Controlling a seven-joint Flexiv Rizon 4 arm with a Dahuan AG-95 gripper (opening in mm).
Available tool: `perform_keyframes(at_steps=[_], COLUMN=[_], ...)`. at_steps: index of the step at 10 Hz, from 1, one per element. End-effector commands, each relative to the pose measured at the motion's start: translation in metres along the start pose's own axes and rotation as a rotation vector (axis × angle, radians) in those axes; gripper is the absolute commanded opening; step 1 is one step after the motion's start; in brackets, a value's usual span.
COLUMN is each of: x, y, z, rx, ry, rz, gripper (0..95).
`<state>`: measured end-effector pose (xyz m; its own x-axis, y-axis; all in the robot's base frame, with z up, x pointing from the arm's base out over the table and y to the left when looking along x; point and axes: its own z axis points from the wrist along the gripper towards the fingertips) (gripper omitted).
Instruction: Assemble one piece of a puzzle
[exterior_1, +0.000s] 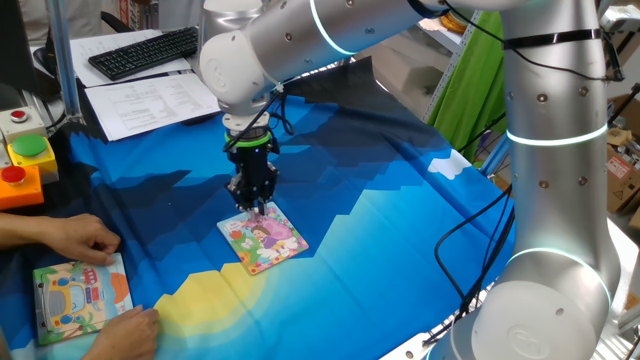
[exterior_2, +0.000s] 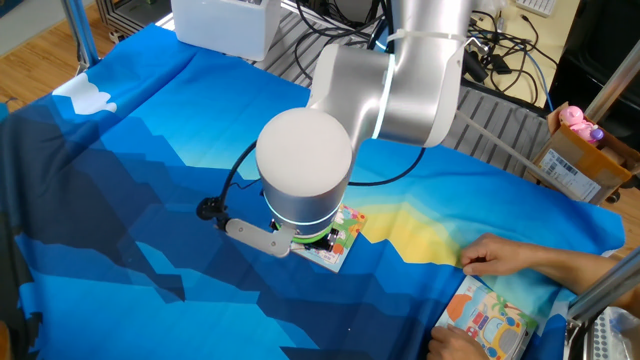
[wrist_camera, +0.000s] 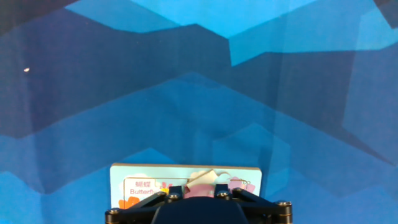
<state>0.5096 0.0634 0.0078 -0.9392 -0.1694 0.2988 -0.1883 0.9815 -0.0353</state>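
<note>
The puzzle, a small square board with a cartoon girl picture, lies flat on the blue cloth in the middle. My gripper hangs slightly tilted over its far edge, fingertips almost at the board. In the hand view the gripper is shut on the piece, a tiny pale pink-and-white jigsaw piece held tilted just over the board's far edge. In the other fixed view the arm hides most of the puzzle and the gripper.
A person's hands rest at the front left beside a light-blue-bordered vehicle puzzle board. A button box stands at the left edge. A keyboard and papers lie at the back.
</note>
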Motion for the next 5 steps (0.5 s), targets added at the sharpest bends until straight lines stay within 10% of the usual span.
perform_keyframes(at_steps=[1, 3, 4, 5], x=[-0.0019, -0.0024, -0.0008, 0.0021], y=[0.0045, 0.0053, 0.0023, -0.0022], z=[-0.0018, -0.002, -0.0017, -0.0016], rx=[0.004, 0.004, -0.073, -0.144], ry=[-0.002, 0.004, 0.005, 0.015], rz=[-0.043, -0.015, 0.153, 0.299], gripper=[76.0, 76.0, 57.0, 57.0])
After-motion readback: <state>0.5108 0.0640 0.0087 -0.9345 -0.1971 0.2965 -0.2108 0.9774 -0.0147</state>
